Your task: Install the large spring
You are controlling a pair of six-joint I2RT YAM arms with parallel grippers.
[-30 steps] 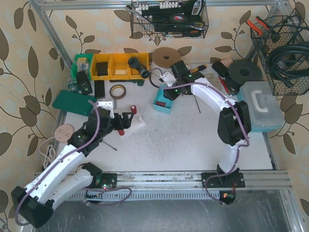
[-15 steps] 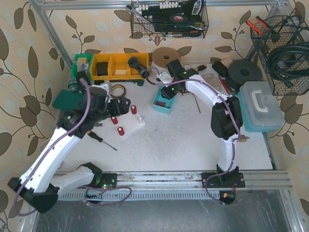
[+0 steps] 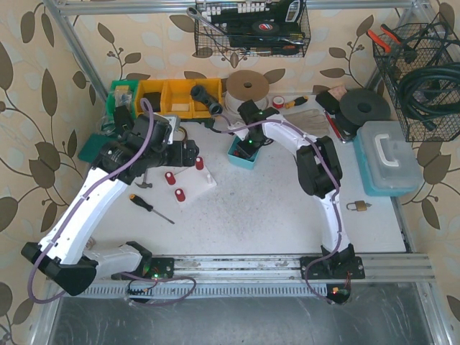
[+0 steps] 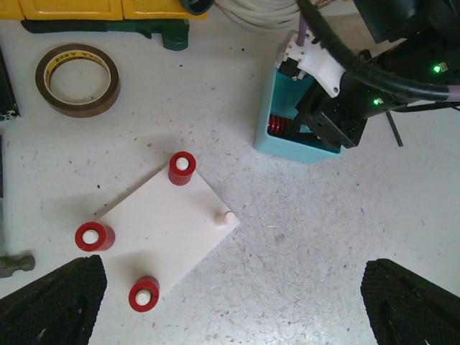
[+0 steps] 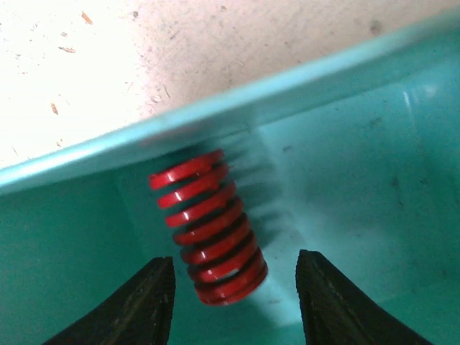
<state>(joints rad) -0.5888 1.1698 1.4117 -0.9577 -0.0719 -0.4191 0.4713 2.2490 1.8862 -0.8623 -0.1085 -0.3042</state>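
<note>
While the large spring point(image 5: 208, 226) is lying loose in the teal bin point(image 3: 239, 159), tipped against the bin's wall, the right gripper point(image 5: 231, 267) is dropping in around it. A second ago that arm was just hanging over the bin. Now its jaws are sitting partly open, one finger on each side of the coil with a sliver of gap both ways, so it's straddling the spring but not gripping it yet. The bin itself is sitting near the back edge of the bench point(image 3: 273, 201), roughly mid-width.

Moving out from there, the white plate point(image 4: 162, 230) is sitting left of the bin, toward the bench's middle. It's carrying three red springs point(image 4: 182, 167) on three corner pegs, and the bare peg point(image 4: 228, 215) is waiting on the corner facing the bin.

The left gripper point(image 4: 230, 302) was right over that plate a second ago, and it's now nearly still after rising almost straight up. Its jaws are spreading fully wide and holding nothing.

My read is that the left arm is clearing out so the right can grab the spring and bring it over to that empty peg.
</note>
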